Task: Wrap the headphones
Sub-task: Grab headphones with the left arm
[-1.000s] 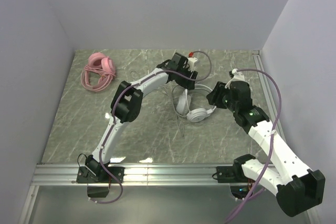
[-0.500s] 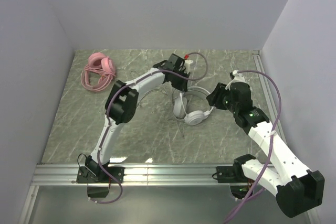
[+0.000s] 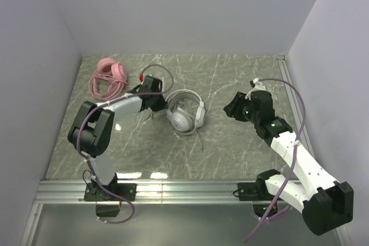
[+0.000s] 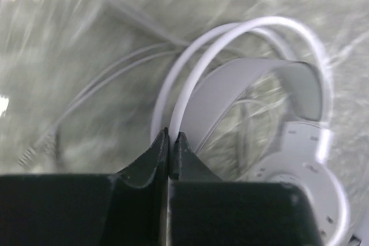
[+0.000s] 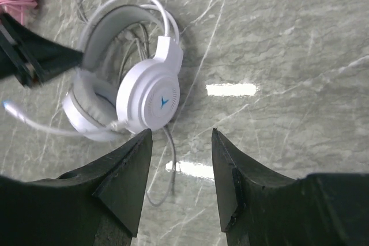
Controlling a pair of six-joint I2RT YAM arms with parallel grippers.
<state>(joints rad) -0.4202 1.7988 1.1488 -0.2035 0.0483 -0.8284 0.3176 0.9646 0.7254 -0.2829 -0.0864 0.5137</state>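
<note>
White headset (image 3: 182,120), now leftward, in left hand (image 4: 168,140)

centre headset (image 3: 185,113) mid-table (image 3: 230,154), my left claw (image 4: 169,141) at its left edge, my right claw (image 5: 181,142) well right of it, second headset (image 3: 108,77) far left

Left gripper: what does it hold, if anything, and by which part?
The left gripper is shut on the white headset, pinching the thin hoop of its headband.
</note>
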